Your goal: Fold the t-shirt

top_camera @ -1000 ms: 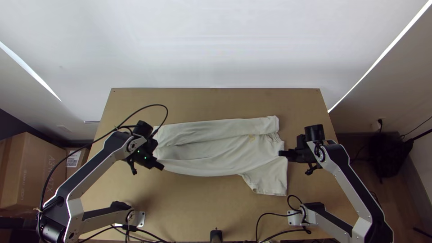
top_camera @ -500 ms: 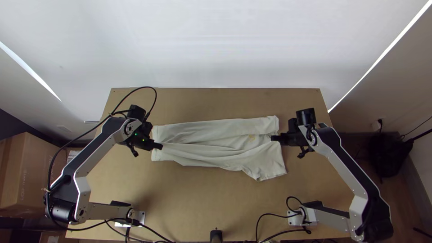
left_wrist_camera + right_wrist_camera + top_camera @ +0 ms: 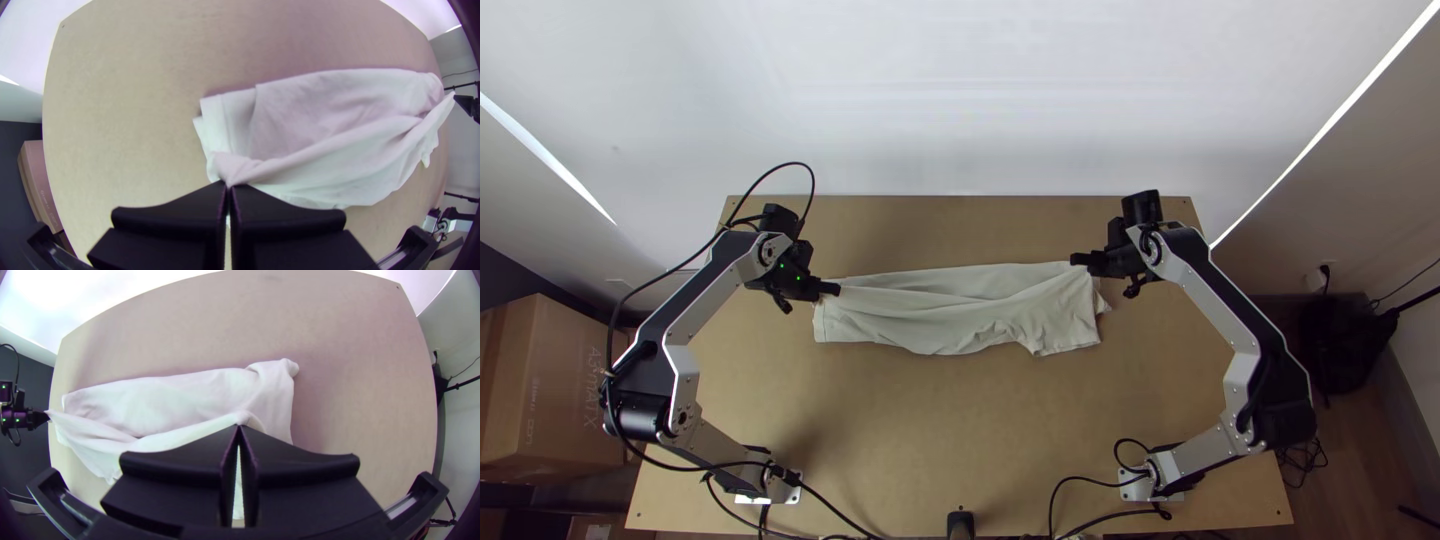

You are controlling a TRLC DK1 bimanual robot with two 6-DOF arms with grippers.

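Observation:
The off-white t-shirt [image 3: 950,310] lies as a long strip across the table, its near layer lifted and drawn over the far part. At its left end is my left gripper [image 3: 835,289]; at its right end, my right gripper [image 3: 1076,259]. In the left wrist view my left gripper [image 3: 229,186] is shut on a pinched edge of the shirt [image 3: 340,120]. My right gripper [image 3: 239,427], in the right wrist view, is shut on the cloth's edge, with the shirt [image 3: 165,400] stretching between both grippers. The lifted edge hides part of the layers beneath.
Bare wooden table [image 3: 960,420] lies on the near side of the shirt, and more beyond it. Black cables run beside both arm bases. A cardboard box [image 3: 555,390] stands off the table's left side. A small black device [image 3: 960,524] sits at the near edge.
Both grippers have moved toward the table's far side, the right one also leftward onto the shirt. The near edge and sleeve have been drawn up and away from the near side, narrowing the shirt.

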